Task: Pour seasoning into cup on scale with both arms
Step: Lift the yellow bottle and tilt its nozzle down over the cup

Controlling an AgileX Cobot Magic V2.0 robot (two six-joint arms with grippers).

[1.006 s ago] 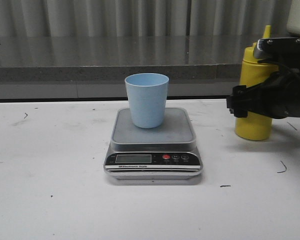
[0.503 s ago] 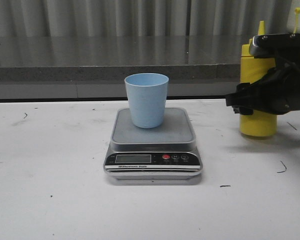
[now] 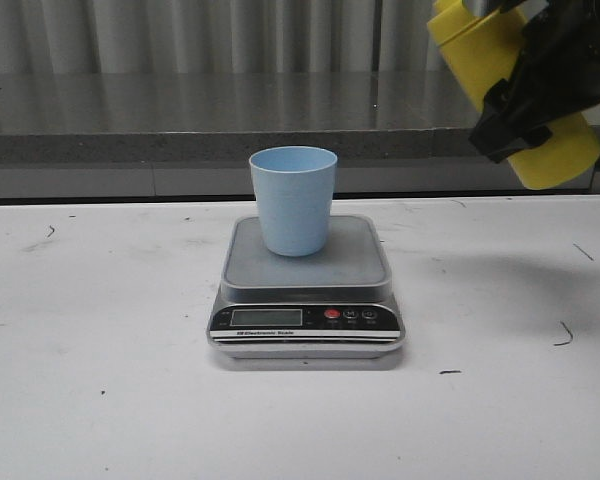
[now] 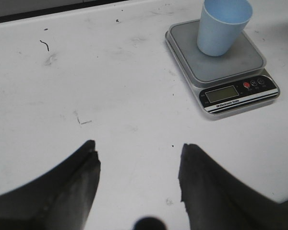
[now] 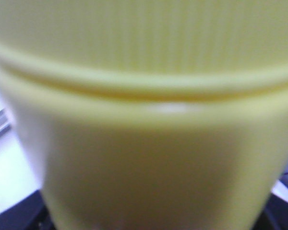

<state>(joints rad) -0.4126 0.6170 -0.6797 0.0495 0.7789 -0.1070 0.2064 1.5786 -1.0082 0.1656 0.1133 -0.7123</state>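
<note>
Front view: at upper right, the right gripper [image 3: 540, 85] clasps the yellow bottle [image 3: 555, 155], tilted in the air. At center, the blue cup [image 3: 293, 200] stands on the scale [image 3: 307, 300]. Left gripper [image 4: 139, 172] hangs spread apart, holding nothing.

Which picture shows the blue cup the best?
The front view: the blue cup stands whole on the scale. The left wrist view cuts off its rim at the picture's edge. The right wrist view shows only the yellow bottle.

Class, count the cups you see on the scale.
1: the blue cup stands upright toward the back of the scale platform. None appears hidden.
</note>
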